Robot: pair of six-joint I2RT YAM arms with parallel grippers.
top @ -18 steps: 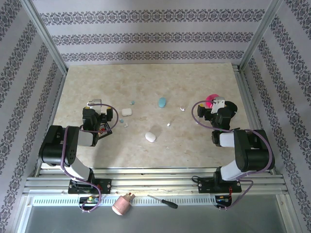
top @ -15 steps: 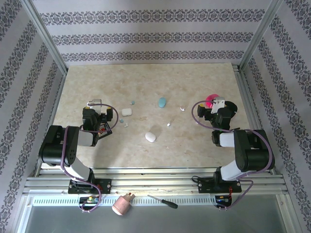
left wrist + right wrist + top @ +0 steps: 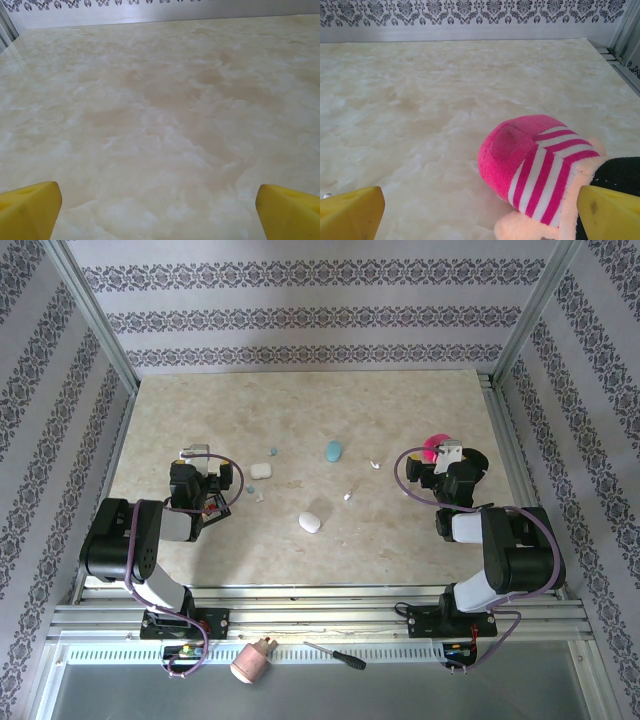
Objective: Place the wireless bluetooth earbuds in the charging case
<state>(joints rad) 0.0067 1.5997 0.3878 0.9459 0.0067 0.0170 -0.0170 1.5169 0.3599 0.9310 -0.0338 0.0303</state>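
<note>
Starting at the left, we see the left gripper (image 3: 160,209) spread wide, low above the bare counter (image 3: 180,410), with nothing between its yellow fingertips. Just to its right lie a small pale earbud (image 3: 257,497) and a white charging case (image 3: 261,470), and a blue-green earbud (image 3: 272,451) lies a little beyond that case.

We judge that no bud is picked up yet, so the step in hand is the first reach. We would narrow the jaws before going down, because the buds are tiny and glossy and may slip away from a wide closing. A straight descent onto one bud seems safest. We cannot tell whether any case lid is open, and this should be known first.

In the middle, a second white case (image 3: 310,523) lies nearer to the arms and a blue case (image 3: 333,450) lies farther. To their right are one white earbud (image 3: 348,496) and another white earbud (image 3: 376,465), all apart from each other.

At the right, the right gripper (image 3: 480,212) is also spread wide and empty. A pink striped plush toy (image 3: 530,165) lies just in front of its right fingertip, so it should move leftward to avoid the toy.

The far part of the counter gives open room. The metal frame (image 3: 492,420) on the right stands near the toy, so we would keep motions toward the middle.
</note>
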